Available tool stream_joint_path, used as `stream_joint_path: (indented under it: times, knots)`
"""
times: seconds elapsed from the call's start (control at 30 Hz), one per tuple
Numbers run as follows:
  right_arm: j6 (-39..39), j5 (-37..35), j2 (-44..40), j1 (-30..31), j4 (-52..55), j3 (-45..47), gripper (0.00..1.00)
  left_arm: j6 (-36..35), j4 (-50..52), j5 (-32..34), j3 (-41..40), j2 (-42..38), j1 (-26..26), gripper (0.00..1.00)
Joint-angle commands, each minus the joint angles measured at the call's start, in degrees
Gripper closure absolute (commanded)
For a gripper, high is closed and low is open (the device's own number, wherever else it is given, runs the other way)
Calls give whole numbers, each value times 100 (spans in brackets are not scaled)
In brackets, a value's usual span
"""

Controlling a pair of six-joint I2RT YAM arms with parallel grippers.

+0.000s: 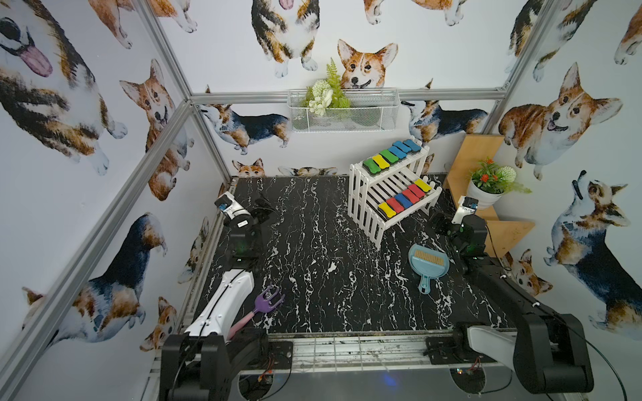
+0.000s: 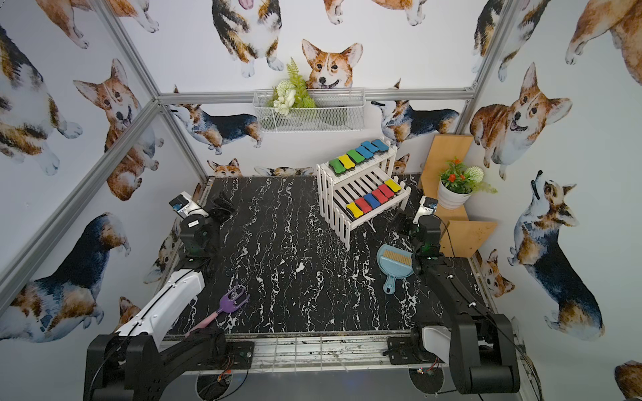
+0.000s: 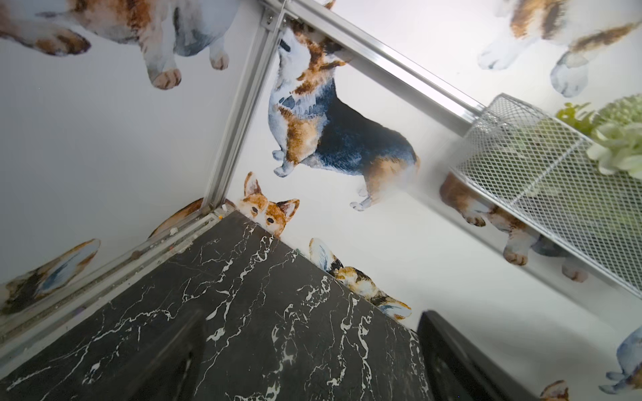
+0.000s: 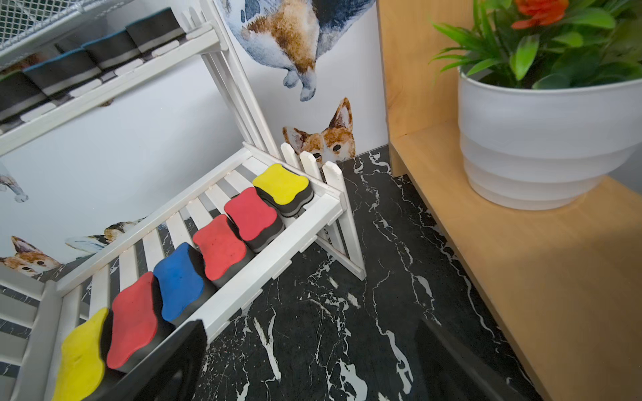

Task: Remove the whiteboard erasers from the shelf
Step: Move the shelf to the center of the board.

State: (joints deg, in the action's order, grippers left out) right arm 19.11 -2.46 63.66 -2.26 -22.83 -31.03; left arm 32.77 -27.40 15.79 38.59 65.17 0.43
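Well, erasers (image 1: 392, 157): all twelve sit on the shelf (image 1: 364, 215), six in a row up top and six in a row on the low step. None is out yet.
Shelf spot: at the back of the table (image 1: 312, 250), toward the right side, near the wooden stand (image 1: 510, 232).
Good way to start: I think the low row is easiest. Pinch one pad across its thin middle. Lift it up over the front bar, then set it on bare table. Squeeze softly, because the foam looks squishy.
Right gripper (image 4: 311, 326): spread wide, holding nothing, down low and near the low row.
Right arm: reaching forward, just beside the dustpan (image 1: 429, 264).
Left gripper (image 3: 309, 319): spread wide too, empty, facing the far corner, well apart from the shelf.
Left arm: reaching forward on its own side.
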Motion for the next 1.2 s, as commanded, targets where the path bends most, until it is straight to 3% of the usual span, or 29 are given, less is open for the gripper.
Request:
stream_joint_path:
  times: [0.0, 0.1, 0.23, 0.3, 0.37, 0.47, 0.57, 0.7, 0.8, 0.9, 1.03, 1.17]
  knots:
    - [-62, -577, -179, 121, 221, -83, 0, 633, 1065, -814, 250, 183, 43, 0]
    - [-461, -2227, -108, 555, 467, -253, 0, 812, 996, -1159, 246, 198, 39, 0]
    - [1191, -2649, 2, 493, 887, -308, 0, 730, 960, -1621, 491, 202, 40, 0]
    - [1974, -2227, -114, 272, 978, -145, 0, 666, 1231, -1811, 704, 240, 30, 0]
    - [2162, -861, -193, -157, 410, 192, 0, 639, 1613, -1951, 911, 301, -26, 0]
    - [2073, -426, -199, -154, 593, 42, 3, 645, 2121, -2077, 1140, 402, -291, 0]
    - [1658, -148, -97, 50, 1573, -663, 4, 501, 2583, -2016, 1285, 470, -755, 0]
    - [861, -521, 6, 1095, 2390, -1448, 1, 395, 3079, -1713, 1370, 462, -1388, 0]
    - [603, -78, 330, 1456, 2653, -1799, 3, 453, 3285, -1781, 1379, 437, -1552, 0]
    - [350, 131, 655, 1754, 2929, -2153, 17, 509, 3362, -1977, 1338, 343, -1586, 0]
    - [-42, -94, 1101, 2278, 3379, -2671, 36, 469, 3429, -2017, 1300, 160, -1625, 0]
    - [-215, -207, 1422, 2674, 3538, -3037, 36, 434, 3526, -2054, 1346, 69, -1635, 0]
